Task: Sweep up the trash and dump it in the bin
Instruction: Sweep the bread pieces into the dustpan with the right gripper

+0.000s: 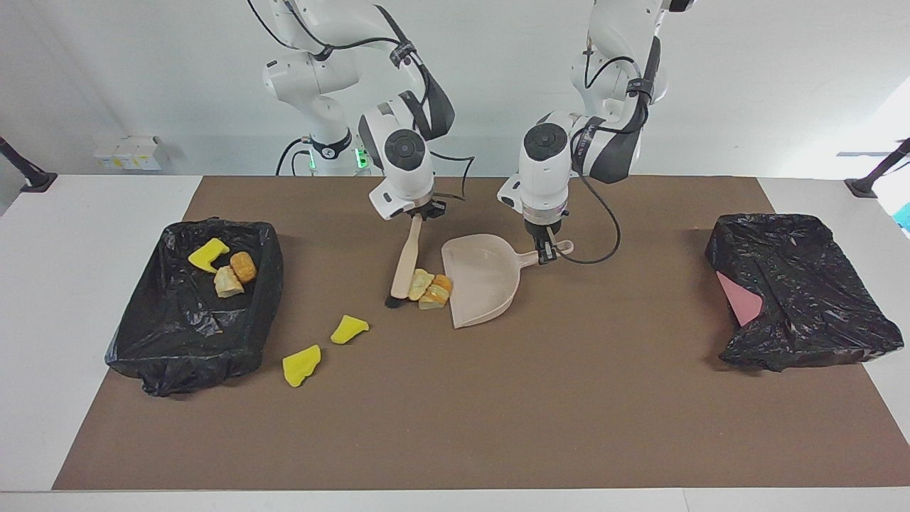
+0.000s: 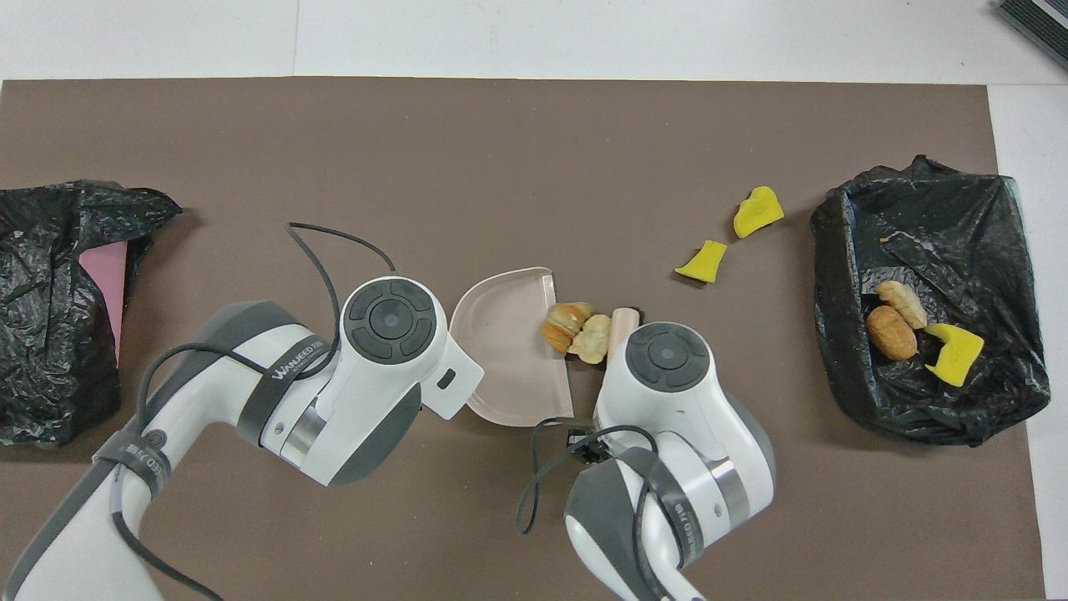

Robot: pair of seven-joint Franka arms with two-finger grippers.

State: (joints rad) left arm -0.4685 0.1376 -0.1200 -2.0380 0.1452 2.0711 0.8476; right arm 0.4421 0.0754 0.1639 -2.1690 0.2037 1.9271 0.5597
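three yellow scraps (image 1: 344, 329), four bread lumps (image 1: 429, 287), two bins (image 1: 190, 306)
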